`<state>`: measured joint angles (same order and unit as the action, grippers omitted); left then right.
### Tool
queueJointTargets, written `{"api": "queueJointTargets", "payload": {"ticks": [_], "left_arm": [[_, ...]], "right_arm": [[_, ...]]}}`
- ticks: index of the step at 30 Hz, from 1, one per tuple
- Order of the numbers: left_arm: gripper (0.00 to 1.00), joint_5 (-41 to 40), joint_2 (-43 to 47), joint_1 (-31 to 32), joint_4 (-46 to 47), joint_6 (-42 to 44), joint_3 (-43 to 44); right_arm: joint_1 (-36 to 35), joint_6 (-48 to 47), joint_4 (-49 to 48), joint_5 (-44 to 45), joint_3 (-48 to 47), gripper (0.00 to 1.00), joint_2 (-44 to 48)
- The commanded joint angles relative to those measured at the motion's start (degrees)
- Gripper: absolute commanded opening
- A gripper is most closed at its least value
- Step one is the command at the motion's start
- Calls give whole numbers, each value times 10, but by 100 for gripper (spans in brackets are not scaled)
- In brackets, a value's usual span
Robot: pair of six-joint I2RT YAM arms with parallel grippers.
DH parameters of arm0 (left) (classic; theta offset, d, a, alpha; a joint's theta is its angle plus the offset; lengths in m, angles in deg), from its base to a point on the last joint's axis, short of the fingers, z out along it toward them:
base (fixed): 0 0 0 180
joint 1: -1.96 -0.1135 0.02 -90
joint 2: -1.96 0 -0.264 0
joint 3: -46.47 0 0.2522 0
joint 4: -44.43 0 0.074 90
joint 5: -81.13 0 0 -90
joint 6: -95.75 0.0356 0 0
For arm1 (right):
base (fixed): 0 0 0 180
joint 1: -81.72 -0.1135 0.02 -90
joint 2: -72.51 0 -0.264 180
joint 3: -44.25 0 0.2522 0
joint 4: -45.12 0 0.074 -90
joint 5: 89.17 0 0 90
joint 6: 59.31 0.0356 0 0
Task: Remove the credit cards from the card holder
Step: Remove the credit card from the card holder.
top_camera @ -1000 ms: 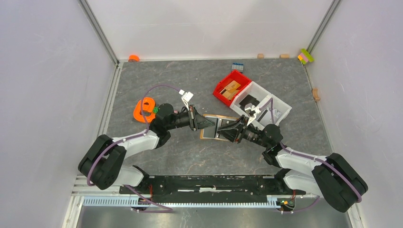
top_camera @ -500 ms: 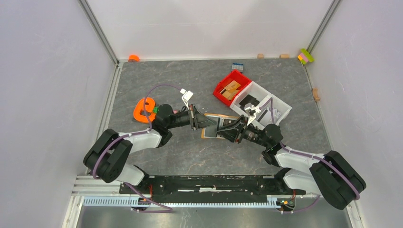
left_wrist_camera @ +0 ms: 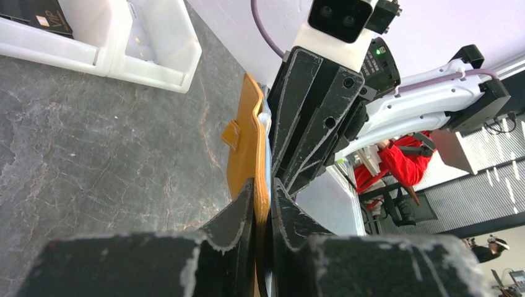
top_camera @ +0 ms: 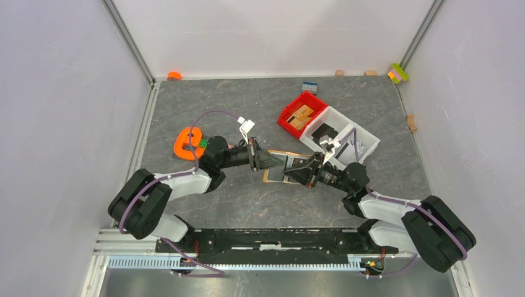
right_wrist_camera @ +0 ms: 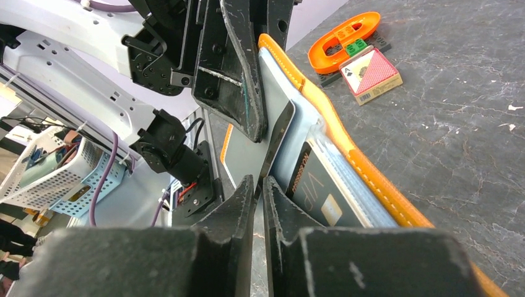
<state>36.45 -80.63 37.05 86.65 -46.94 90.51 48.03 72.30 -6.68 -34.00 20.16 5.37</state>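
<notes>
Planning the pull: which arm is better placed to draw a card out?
Right: the right gripper pinches a dark card by its edge, while the left gripper clamps the card holder steady.

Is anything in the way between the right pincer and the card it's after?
Nothing visible. The right pincer is closed on the edge of a thin card poking from the card holder, which the left pincer clamps.

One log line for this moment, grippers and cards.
left gripper: clamps orange-tan folding wallet | right gripper: pinches thin dark grey card | dark VIP-marked card: in slot
</notes>
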Motion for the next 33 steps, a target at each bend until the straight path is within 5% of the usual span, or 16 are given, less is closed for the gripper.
{"api": "queueJointTargets", "payload": {"ticks": [1,5,9,15,19,24,29,31,33], "left_arm": [[17,25,23,26,-8,20,25],[20,29,16,29,-11,20,30],[36,23,23,29,-17,24,27],[36,9,41,27,-40,41,23],[33,1,49,24,-45,44,19],[7,-3,50,21,-47,43,17],[3,-1,43,21,-43,38,20],[2,2,41,21,-36,33,18],[2,5,37,21,-25,26,18]], "right_arm": [[-2,-1,-42,-2,-2,12,1],[-1,-4,-42,0,-1,0,4],[3,-9,-17,15,1,0,8],[16,-4,-4,29,7,0,11],[26,6,-14,31,16,0,15],[32,15,-30,25,20,0,14],[34,26,-52,14,21,11,4],[34,31,-61,9,22,31,-1],[34,41,-78,-2,21,37,-11]]}}
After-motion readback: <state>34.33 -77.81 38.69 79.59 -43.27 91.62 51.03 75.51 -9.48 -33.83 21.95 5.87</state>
